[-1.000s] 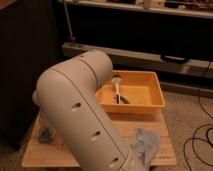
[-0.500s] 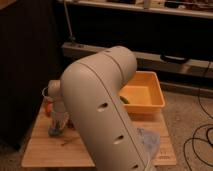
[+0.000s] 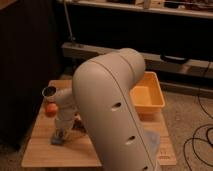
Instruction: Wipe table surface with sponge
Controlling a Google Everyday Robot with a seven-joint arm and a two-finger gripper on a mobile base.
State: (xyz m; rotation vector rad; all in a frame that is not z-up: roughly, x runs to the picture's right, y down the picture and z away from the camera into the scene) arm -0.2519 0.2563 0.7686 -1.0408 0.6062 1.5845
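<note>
The gripper (image 3: 61, 134) is pointing down at a slant over the left part of the table (image 3: 42, 152), with its fingers pressed together. The sponge (image 3: 57, 140) is showing as a small light-blue block right at its tip. From this view it appears to be pinching the sponge and pressing it flat against the wood, though the grip itself is partly hidden by the wrist.

The relation that matters is a simple one: the sponge is sitting directly under the claw, not off to any side, so no reach is being asked for, only a sweep. Which way the sponge's long side is running cannot be told from here.

Most of the bare planks are lying to the right of the sponge, toward the orange tub (image 3: 150, 95) at the far right corner, and some are lying nearer the front edge. The big white arm (image 3: 115, 115) is filling the middle of the view and hiding much of that stretch. A stroke along the planks is probably what is coming, stopping short of the tub.
</note>
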